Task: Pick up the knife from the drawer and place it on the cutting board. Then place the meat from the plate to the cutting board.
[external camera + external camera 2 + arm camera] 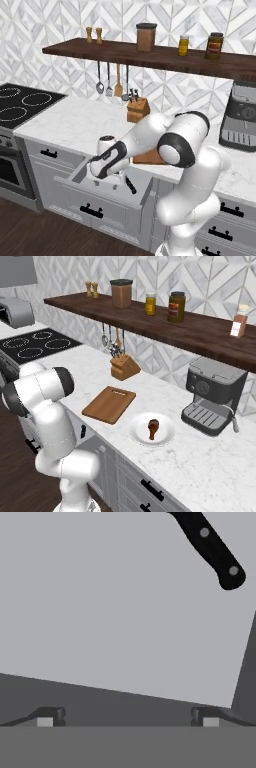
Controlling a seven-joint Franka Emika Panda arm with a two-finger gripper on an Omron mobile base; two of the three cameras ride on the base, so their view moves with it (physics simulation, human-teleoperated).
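Note:
The drawer [102, 200] stands pulled out below the counter. Inside it, on the bare grey floor [100, 612], lies the knife [212, 547]; its black handle [130, 185] shows beside my hand, and its blade runs out of the hand view. My gripper [127, 718] hangs open just above the drawer floor, off to one side of the handle and touching nothing. On the counter lies the brown cutting board [110, 403]. Right of it is the white plate [167, 438] with the meat [153, 428] on it.
A tan knife block [124, 367] stands behind the board. A coffee machine [212, 396] sits at the right, and a black cooktop [25, 102] at the left. Utensils hang under the wooden shelf [150, 55]. The drawer's side wall [247, 672] rises close to one fingertip.

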